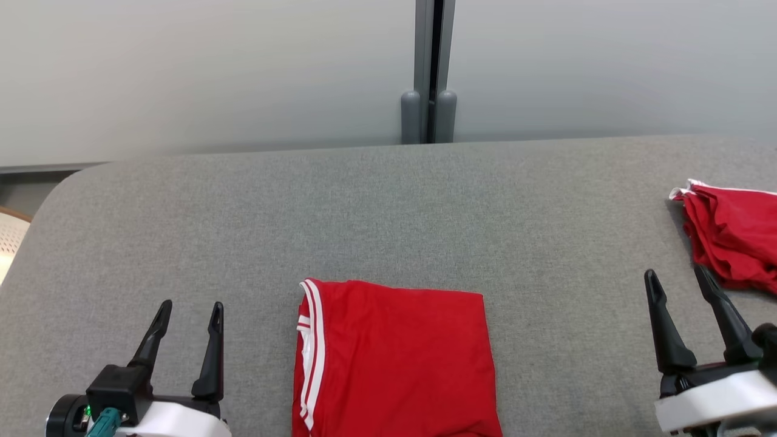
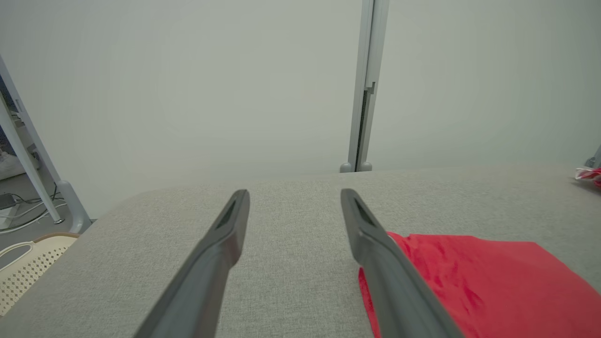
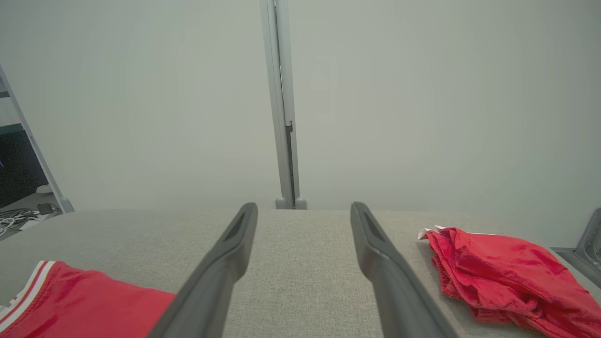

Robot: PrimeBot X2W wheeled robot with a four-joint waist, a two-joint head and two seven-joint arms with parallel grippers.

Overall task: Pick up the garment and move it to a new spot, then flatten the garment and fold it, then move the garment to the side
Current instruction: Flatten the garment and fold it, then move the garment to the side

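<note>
A red garment (image 1: 394,358) with white stripes along its left edge lies folded flat at the near middle of the grey table (image 1: 388,206); it also shows as the red garment (image 2: 474,277) and the red garment (image 3: 80,300) in the wrist views. My left gripper (image 1: 189,309) stands open at the lower left, apart from the cloth, nothing between its fingers. My right gripper (image 1: 677,276) is open at the lower right, empty too. From the wrists, the left gripper (image 2: 294,195) and right gripper (image 3: 304,208) hover above bare table.
A second red garment (image 1: 731,237) lies crumpled at the table's right edge, close to my right fingertips; it appears again as a crumpled heap (image 3: 507,277). A grey post (image 1: 430,73) and pale wall stand behind. A perforated cream basket (image 2: 23,267) sits off the left edge.
</note>
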